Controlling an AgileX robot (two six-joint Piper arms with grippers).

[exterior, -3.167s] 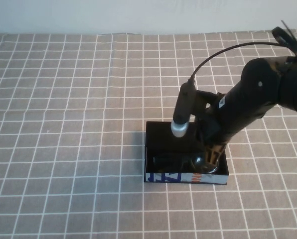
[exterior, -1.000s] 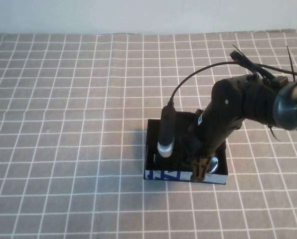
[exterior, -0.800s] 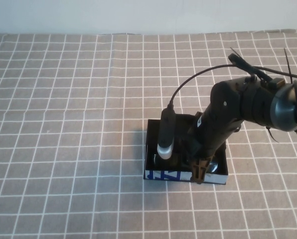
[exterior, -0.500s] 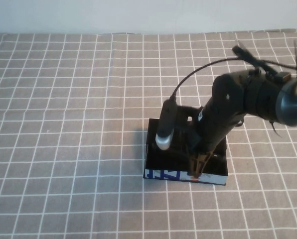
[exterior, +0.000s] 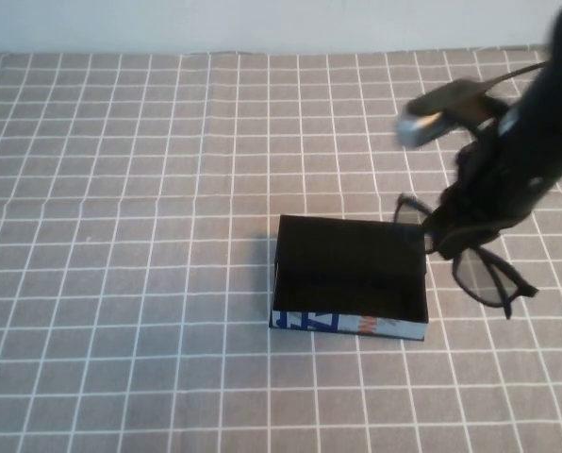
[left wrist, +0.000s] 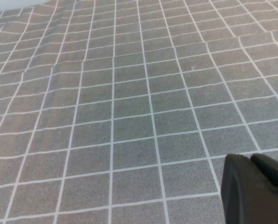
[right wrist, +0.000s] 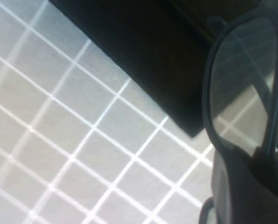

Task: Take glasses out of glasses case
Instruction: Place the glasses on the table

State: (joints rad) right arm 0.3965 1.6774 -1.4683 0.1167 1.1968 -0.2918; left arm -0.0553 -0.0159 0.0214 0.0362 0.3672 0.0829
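The glasses case (exterior: 349,324) is an open box, black inside, its near wall white with blue and orange print. It stands on the checked cloth and looks empty. My right gripper (exterior: 439,236) is shut on the black glasses (exterior: 479,276) and holds them in the air just right of the case, arms folded. In the right wrist view a lens of the glasses (right wrist: 239,88) hangs in front of my right gripper (right wrist: 265,158), with the case's black side (right wrist: 148,51) behind. My left gripper (left wrist: 251,161) is shut and empty over bare cloth, out of the high view.
A grey cloth with a white grid (exterior: 121,236) covers the whole table, slightly wrinkled in the left wrist view (left wrist: 106,93). A pale wall runs along the far edge. The right arm's wrist camera (exterior: 422,123) sticks out above the case's far right side.
My right gripper was down inside the case. It has risen and swung to the right, and the glasses have come out of the case with it.
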